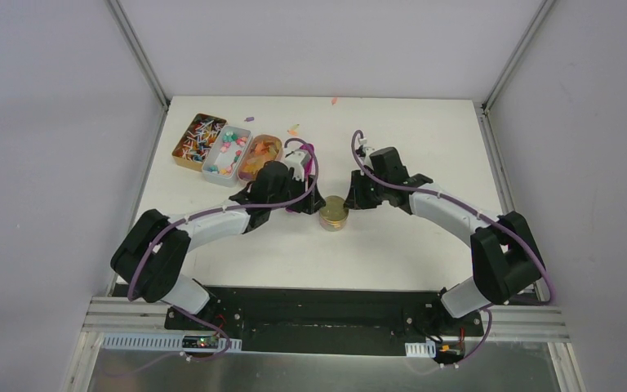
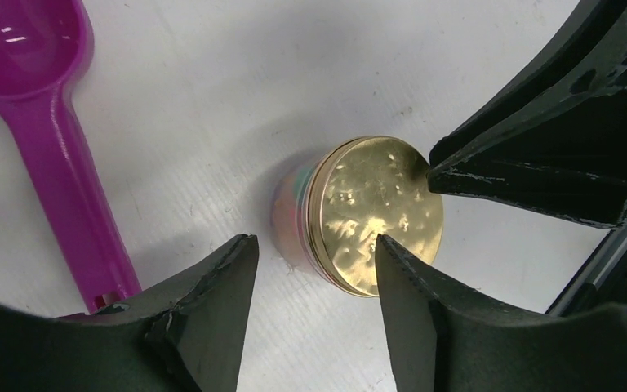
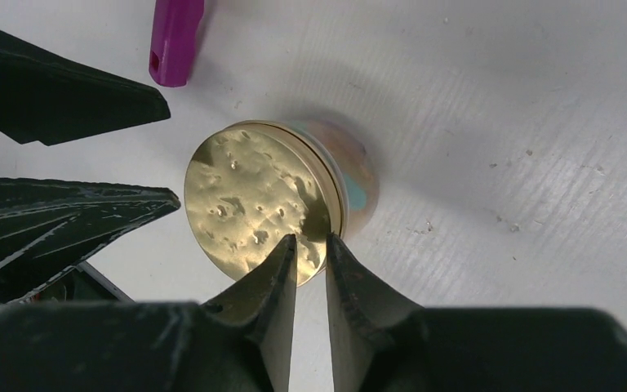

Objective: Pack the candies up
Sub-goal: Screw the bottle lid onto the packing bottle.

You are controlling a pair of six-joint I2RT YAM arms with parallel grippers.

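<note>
Nearest, the left gripper (image 2: 314, 245) hangs spread wide and empty, with the upright jar (image 2: 359, 216) just ahead between its fingers. The right gripper (image 3: 310, 238), almost closed on nothing, points at the gold lid (image 3: 253, 192) from the opposite side. Candies (image 2: 287, 204) show through the jar's wall; more fill trays (image 1: 217, 178) far left. White table (image 1: 408, 245), grey walls (image 1: 49, 122).

— Where do we find the jar (image 1: 334, 214)?
— Mid-table, between our left gripper (image 2: 314, 245) and right gripper (image 3: 310, 242); the scoop (image 2: 57, 163) lies just left of it.
— The candies (image 1: 225, 153)?
— We see them in three trays (image 1: 209, 171), far left.
</note>
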